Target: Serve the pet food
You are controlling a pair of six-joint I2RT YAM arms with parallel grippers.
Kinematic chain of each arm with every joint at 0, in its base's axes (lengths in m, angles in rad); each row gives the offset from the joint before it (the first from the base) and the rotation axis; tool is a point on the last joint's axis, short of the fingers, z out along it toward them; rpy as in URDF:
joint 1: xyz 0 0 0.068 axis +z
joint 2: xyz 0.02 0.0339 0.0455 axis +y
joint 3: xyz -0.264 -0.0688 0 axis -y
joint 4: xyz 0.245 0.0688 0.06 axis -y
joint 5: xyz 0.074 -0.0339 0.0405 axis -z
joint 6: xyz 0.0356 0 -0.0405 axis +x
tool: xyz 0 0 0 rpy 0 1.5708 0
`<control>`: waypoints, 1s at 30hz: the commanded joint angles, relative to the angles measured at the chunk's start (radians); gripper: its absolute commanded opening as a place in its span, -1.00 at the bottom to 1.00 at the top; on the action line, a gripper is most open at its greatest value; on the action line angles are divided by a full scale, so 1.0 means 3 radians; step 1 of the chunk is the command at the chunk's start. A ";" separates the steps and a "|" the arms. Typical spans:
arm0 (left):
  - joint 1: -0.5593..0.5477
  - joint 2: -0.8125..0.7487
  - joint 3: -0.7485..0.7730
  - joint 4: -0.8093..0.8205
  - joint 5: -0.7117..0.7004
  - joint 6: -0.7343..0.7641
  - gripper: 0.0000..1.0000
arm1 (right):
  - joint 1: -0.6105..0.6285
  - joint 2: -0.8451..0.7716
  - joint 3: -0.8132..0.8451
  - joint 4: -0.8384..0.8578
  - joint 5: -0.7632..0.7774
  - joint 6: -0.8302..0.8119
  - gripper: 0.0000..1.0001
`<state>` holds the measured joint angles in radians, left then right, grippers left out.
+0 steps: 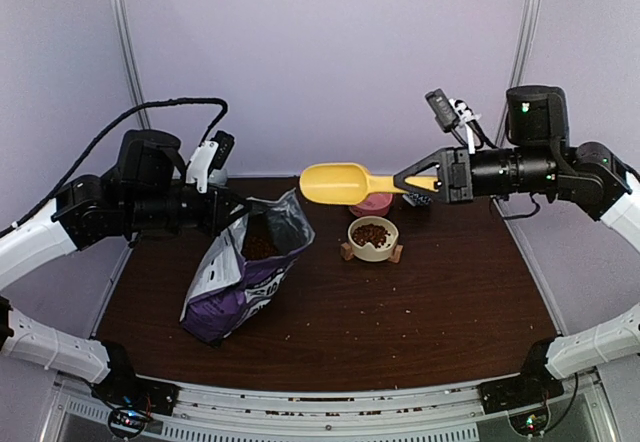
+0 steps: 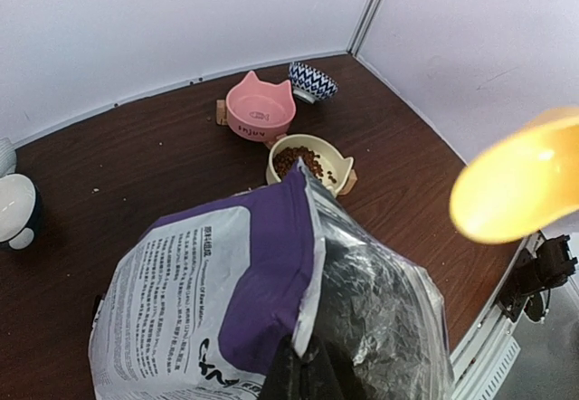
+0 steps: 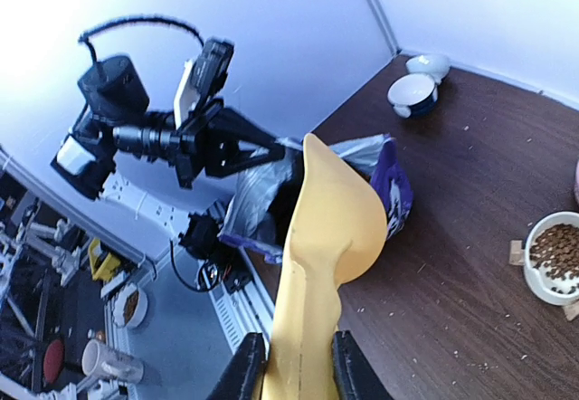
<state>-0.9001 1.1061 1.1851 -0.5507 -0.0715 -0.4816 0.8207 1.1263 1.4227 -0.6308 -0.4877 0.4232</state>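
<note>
One bag (image 1: 245,272); one scoop (image 1: 340,184); five bowls on the bench (image 1: 450,302): one cream bowl (image 2: 336,153), one pink bowl (image 2: 260,110), one zigzag bowl (image 2: 313,80), one dark bowl (image 3: 414,94) with a white inside, and one pale bowl (image 3: 430,63) just beside it; kibble (image 2: 303,160) lies in one bowl only, the cream one; two wooden stands, one under the cream bowl (image 2: 349,181), one under the pink (image 2: 221,110); two arms, left (image 1: 130,207) and right (image 1: 540,167).

left end effector (image 1: 236,214): raised, pointing inward, clamped | right end effector (image 1: 412,181): raised, pointing inward, clamped
</note>
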 commanded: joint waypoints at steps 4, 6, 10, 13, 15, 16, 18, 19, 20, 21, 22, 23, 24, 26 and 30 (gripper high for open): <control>0.0017 0.0011 0.0138 0.0378 0.0105 0.0081 -1.00 | 0.0477 0.0719 0.0367 -0.0378 0.0539 -0.0345 -1.00; 0.0016 0.0029 0.0118 0.0373 0.0153 0.0098 -1.00 | 0.0599 0.1069 0.0526 -0.0437 0.0775 -0.0398 -1.00; 0.0014 0.0075 0.0073 0.0389 0.0315 0.0112 -1.00 | 0.0809 0.1709 0.0914 -0.0491 0.1361 -0.0303 -1.00; 0.0014 0.0138 0.0010 0.0468 0.0445 0.0120 -1.00 | 0.0850 0.2207 0.1076 -0.0430 0.1635 -0.0071 -1.00; 0.0010 0.0194 -0.0028 0.0533 0.0496 0.0118 -1.00 | 0.0859 0.2492 0.1107 -0.0352 0.1703 0.0095 -1.00; 0.0009 0.0231 -0.0052 0.0558 0.0522 0.0113 -1.00 | 0.0863 0.2608 0.1092 -0.0256 0.1618 0.0179 -1.00; 0.0000 0.0272 -0.0088 0.0630 0.0573 0.0091 -1.00 | 0.0870 0.2770 0.1046 -0.0030 0.1209 0.0342 -1.00; -0.0005 0.0287 -0.0109 0.0669 0.0591 0.0080 -1.00 | 0.0881 0.2811 0.1029 0.0097 0.0982 0.0414 -1.00; -0.0011 0.0294 -0.0125 0.0700 0.0607 0.0073 -1.00 | 0.0897 0.2825 0.0981 0.0288 0.0745 0.0464 -1.00; -0.0016 0.0303 -0.0136 0.0720 0.0616 0.0067 -1.00 | 0.0911 0.2817 0.0948 0.0402 0.0551 0.0501 -1.00; -0.0016 0.0311 -0.0140 0.0734 0.0617 0.0066 -1.00 | 0.0922 0.2804 0.0918 0.0484 0.0357 0.0523 -1.00; -0.0017 0.0319 -0.0144 0.0743 0.0614 0.0066 -1.00 | 0.0928 0.2783 0.0892 0.0537 0.0186 0.0541 -1.00; -0.0017 0.0326 -0.0143 0.0752 0.0611 0.0074 -1.00 | 0.0926 0.2749 0.0857 0.0588 0.0050 0.0557 -1.00; -0.0017 0.0336 -0.0140 0.0773 0.0609 0.0076 -1.00 | 0.0923 0.2666 0.0761 0.0681 -0.0203 0.0589 -1.00; -0.0017 0.0342 -0.0139 0.0818 0.0592 0.0082 -1.00 | 0.0920 0.2471 0.0479 0.1041 -0.0699 0.0788 -1.00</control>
<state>-0.9051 1.2068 1.1336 -0.4473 0.1017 -0.4664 1.0706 1.9404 1.6337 -0.4671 -0.3832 0.5880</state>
